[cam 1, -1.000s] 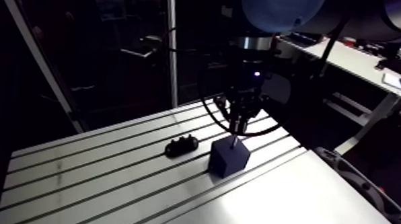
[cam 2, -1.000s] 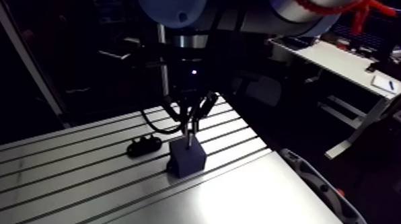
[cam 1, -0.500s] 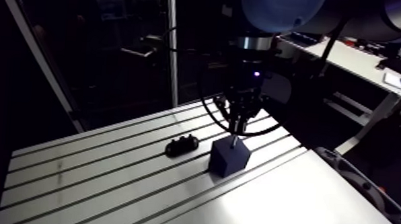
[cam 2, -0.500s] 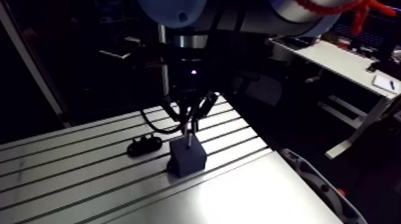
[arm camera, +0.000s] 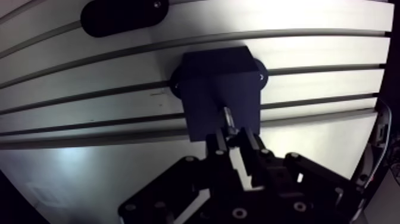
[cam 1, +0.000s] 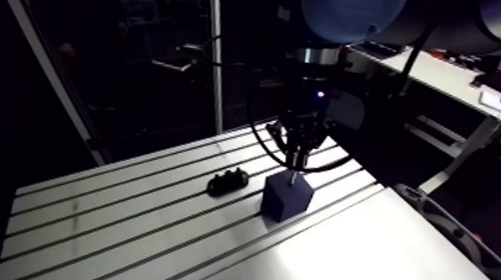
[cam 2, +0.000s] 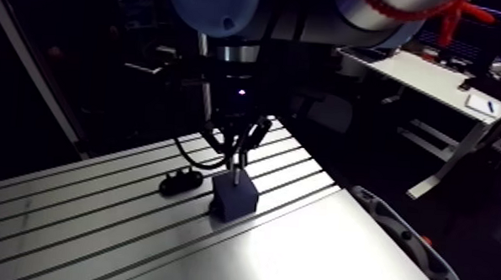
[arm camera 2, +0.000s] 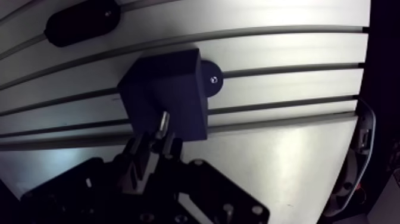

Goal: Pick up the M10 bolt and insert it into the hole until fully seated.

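Wrist view, as I see it from the remote station: the claw [arm camera: 235,142] is clenched on the bolt [arm camera: 228,118]. Its two fingers [arm camera: 219,145] press the upper end from either side, and the bright shank sticks out ahead of the fingertips. The shank points at the top face of the dark blue block [arm camera: 217,83], which lies directly under and ahead of the claw. The lower end of the bolt appears to meet that face. I cannot tell from this angle whether it has gone into the block.

The block sits on the slotted bench [arm camera: 77,164], across one of the slots. A small rounded ear [arm camera: 260,75] with a screw head shows at its base on each of two opposite sides. Beyond the block, farther ahead of the claw and apart from the block, a black oval part [arm camera: 122,14] lies on the bench.

Arm view: the claw [cam 1: 296,156] hangs straight down over the block [cam 1: 286,197], and a short length of the bolt [cam 1: 292,177] is visible between them. The black part [cam 1: 226,182] lies on the bench [cam 1: 130,226] to one side of the block, clear of the claw.

Compared with the earlier arm views, I find no clear change. The claw, bolt, block and black part hold the same places, and the exposed length of shank looks the same, so far as so small a detail can be judged.
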